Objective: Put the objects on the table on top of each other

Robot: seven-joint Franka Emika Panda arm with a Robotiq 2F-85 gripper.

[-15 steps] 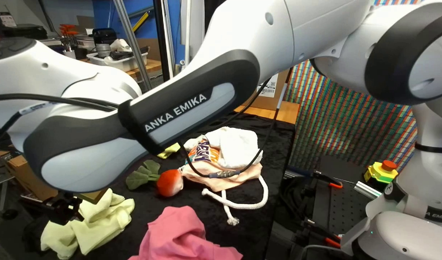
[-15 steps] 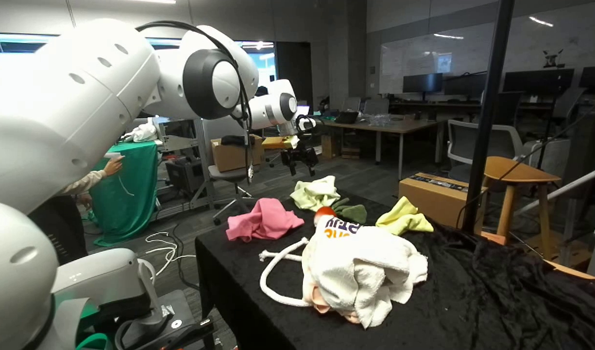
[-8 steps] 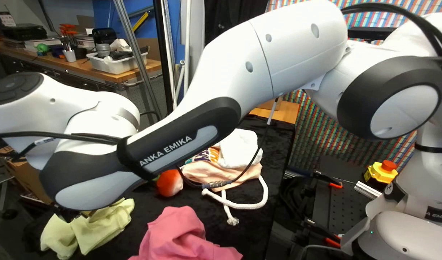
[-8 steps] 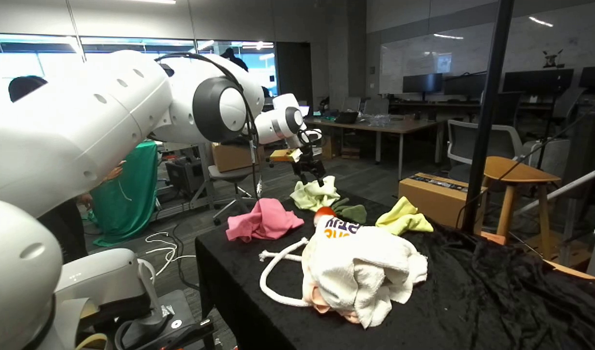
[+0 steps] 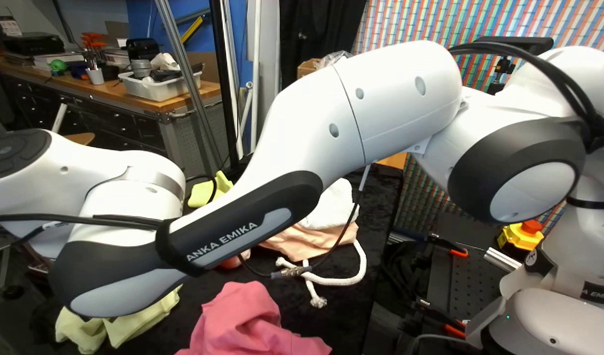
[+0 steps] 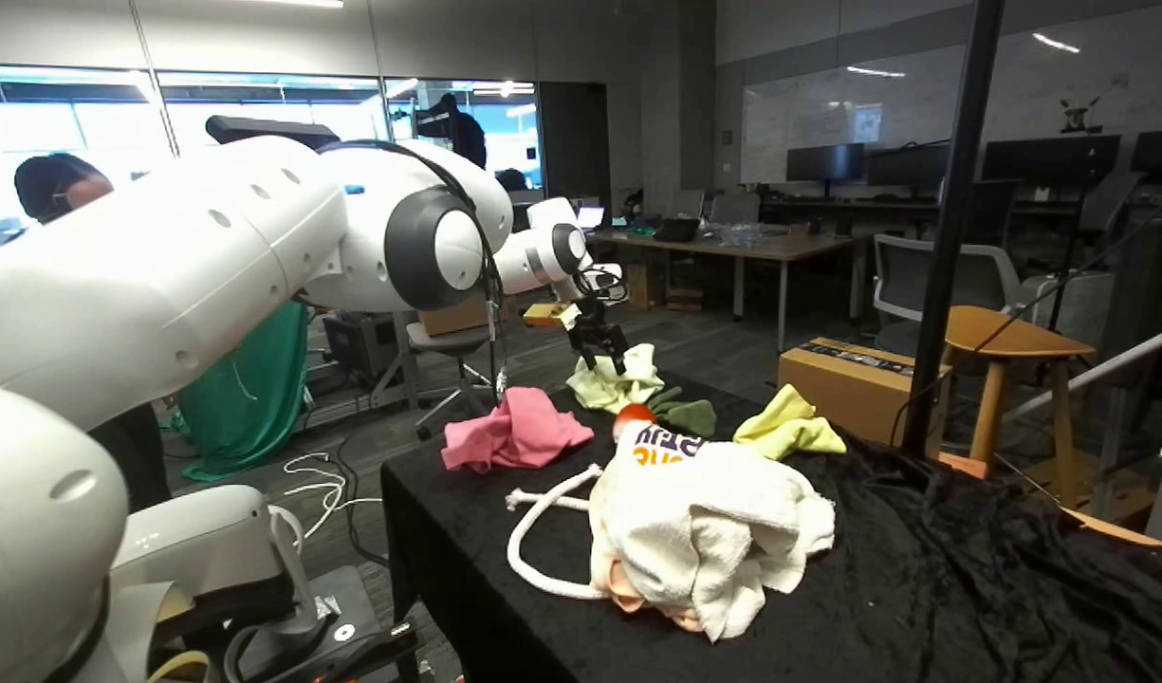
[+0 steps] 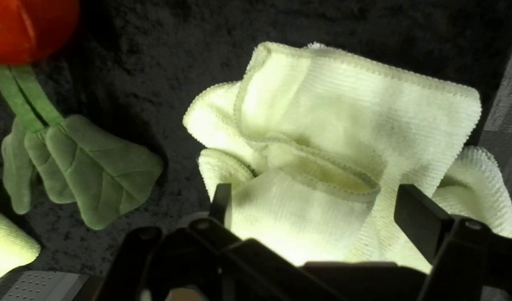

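Claw [image 7: 313, 198] lower than 1 second ago, over pale yellow-green cloth [image 7: 347, 108]; jaws wide apart, holding nothing. In exterior view, arm [image 5: 306, 113] mostly hides claw, near left.

The table [image 6: 941, 579] carries a pink cloth [image 6: 514, 432], a pale cloth [image 7: 347, 96], a yellow cloth [image 6: 789, 427], a printed cloth [image 6: 666, 448] and a plush [image 7: 101, 165].

Pale-green cloth [image 7: 343, 125] (rumpled) on table [image 6: 931, 588]; pink cloth [image 6: 519, 432] crumpled nearby
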